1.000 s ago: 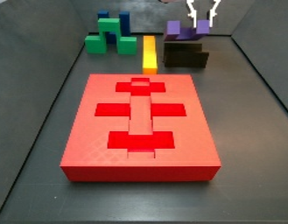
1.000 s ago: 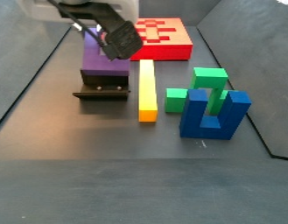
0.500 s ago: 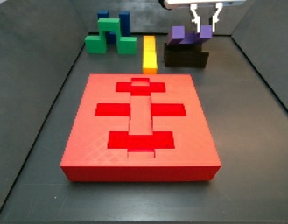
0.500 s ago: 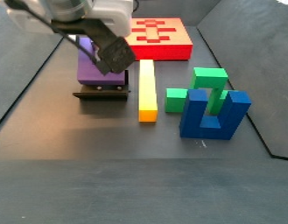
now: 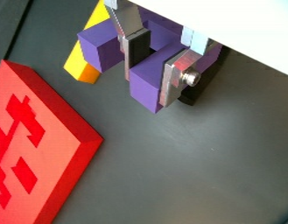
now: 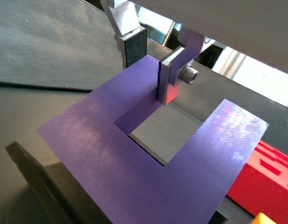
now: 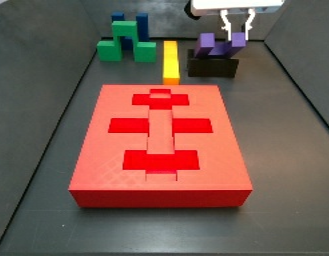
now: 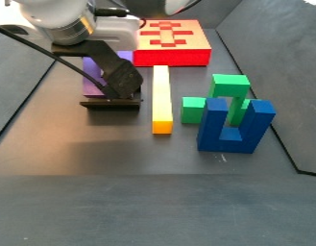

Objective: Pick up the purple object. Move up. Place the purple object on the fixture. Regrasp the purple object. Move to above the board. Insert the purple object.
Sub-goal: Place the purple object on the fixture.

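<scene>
The purple object (image 7: 215,43) is a U-shaped block standing on the dark fixture (image 7: 214,67), as both side views show. In a side view the fixture (image 8: 111,104) is a low bracket under the purple object (image 8: 92,77). My gripper (image 5: 154,70) is down over the block. Its fingers (image 5: 177,80) sit on either side of one prong (image 5: 151,87), one of them in the notch, and close against it. A wrist view shows the gripper (image 6: 153,68) astride that prong of the purple object (image 6: 122,122). The red board (image 7: 160,140) lies nearer the camera.
A yellow bar (image 7: 171,60) lies beside the fixture; it also shows in a side view (image 8: 160,98). A green stepped block (image 8: 214,96) and a blue block (image 8: 234,127) stand beyond the bar. Dark walls edge the floor.
My gripper has carried the purple object down to the fixture and still has one prong between its fingers. The fixture and the other pieces have not moved.
</scene>
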Controlling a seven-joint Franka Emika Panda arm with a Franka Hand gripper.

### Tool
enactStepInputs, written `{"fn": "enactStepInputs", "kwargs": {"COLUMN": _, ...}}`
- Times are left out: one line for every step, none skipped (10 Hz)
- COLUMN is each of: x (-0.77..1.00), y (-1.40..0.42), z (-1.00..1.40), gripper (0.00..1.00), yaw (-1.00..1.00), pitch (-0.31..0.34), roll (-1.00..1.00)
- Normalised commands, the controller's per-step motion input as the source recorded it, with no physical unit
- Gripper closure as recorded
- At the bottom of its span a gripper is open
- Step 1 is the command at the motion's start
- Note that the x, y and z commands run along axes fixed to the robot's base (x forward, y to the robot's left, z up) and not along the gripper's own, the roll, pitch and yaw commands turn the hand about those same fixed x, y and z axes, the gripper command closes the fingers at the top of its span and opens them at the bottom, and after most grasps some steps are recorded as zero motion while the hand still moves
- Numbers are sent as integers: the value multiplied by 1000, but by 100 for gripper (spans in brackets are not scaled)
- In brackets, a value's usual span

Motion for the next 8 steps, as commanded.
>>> {"fn": "enactStepInputs", "kwargs": {"x": 369, "y": 0, "z": -103, "gripper": 100, "yaw": -49, "pitch": 0, "roll": 94}}
{"fn": "enactStepInputs", "kwargs": {"x": 251, "y": 0, "z": -151, "gripper": 100, "yaw": -40, "pitch": 0, "roll": 123}}
{"fn": "enactStepInputs", "kwargs": {"x": 94, "y": 0, "z": -83, "gripper": 100, "yaw": -71, "pitch": -9, "roll": 51}}
{"fn": "enactStepInputs", "kwargs": {"x": 0, "y": 0, "z": -17, "gripper": 100, "yaw": -94, "pitch": 0, "roll": 91}}
{"fn": "enactStepInputs", "kwargs": {"x": -31, "y": 3, "z": 0, "gripper": 100, "yaw": -57, "pitch": 0, "roll": 31}}
{"fn": "enactStepInputs", "kwargs": {"x": -83, "y": 34, "z": -34, "gripper": 100, "yaw": -31, "pitch": 0, "roll": 37}}
{"fn": "enactStepInputs", "kwargs": {"x": -91, "y": 23, "z": -69, "gripper": 100, "yaw": -26, "pitch": -6, "roll": 43}}
{"fn": "enactStepInputs", "kwargs": {"x": -160, "y": 11, "z": -111, "gripper": 100, "yaw": -43, "pitch": 0, "roll": 154}}
